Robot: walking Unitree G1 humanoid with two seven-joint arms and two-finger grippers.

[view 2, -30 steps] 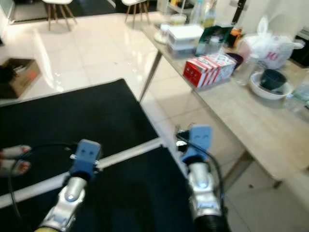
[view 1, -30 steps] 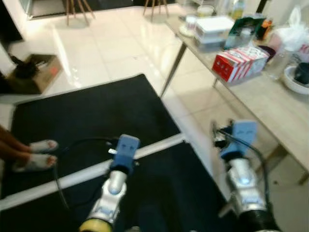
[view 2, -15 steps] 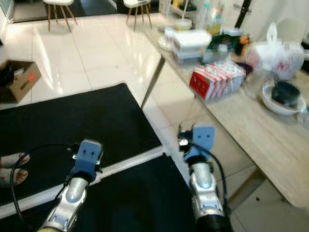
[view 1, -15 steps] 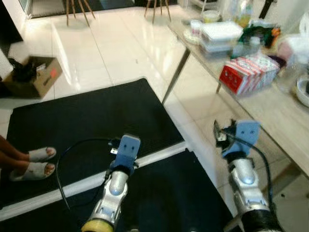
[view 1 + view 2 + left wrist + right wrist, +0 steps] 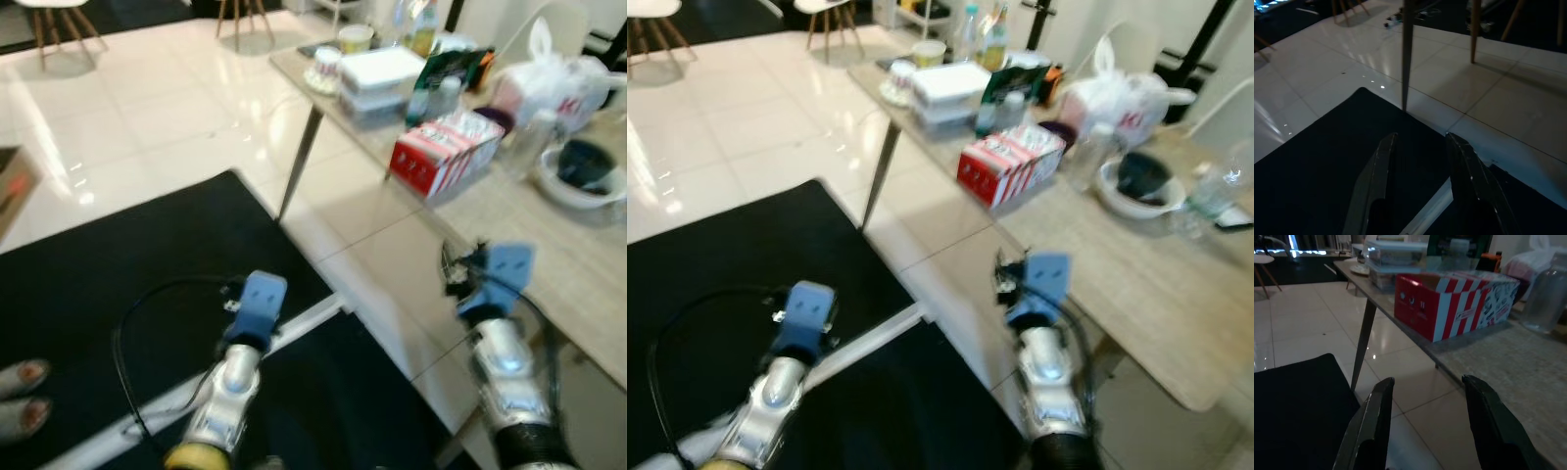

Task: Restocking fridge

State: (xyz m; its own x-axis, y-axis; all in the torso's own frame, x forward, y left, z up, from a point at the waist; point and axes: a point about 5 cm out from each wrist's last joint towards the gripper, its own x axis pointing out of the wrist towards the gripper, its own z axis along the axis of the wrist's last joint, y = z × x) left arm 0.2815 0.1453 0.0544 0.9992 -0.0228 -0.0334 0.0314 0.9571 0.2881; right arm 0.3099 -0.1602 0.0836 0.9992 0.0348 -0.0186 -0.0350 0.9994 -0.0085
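Note:
A long pale table [image 5: 549, 245] runs along my right side. On it stand a red-and-white striped carton [image 5: 441, 155], stacked clear food containers [image 5: 377, 78], a green packet [image 5: 451, 69], bottles and a white plastic bag [image 5: 554, 83]. My right arm [image 5: 495, 323] is held up beside the table's near edge; its gripper [image 5: 1425, 379] is open and empty, pointing at the striped carton [image 5: 1454, 301]. My left arm [image 5: 240, 348] reaches out over a black mat [image 5: 147, 255]. Its gripper [image 5: 1420, 137] is open too, holding nothing.
A white bowl [image 5: 583, 171] with something dark inside and a clear bottle [image 5: 539, 137] sit at the table's right. A slanted table leg [image 5: 299, 162] meets the glossy tile floor. A white strip [image 5: 294, 328] crosses the mat. A person's sandalled feet [image 5: 20, 392] are at the lower left.
The whole picture has swung toward the table, so the camera has turned right. Both arms keep the same pose in front of me, with nothing picked up.

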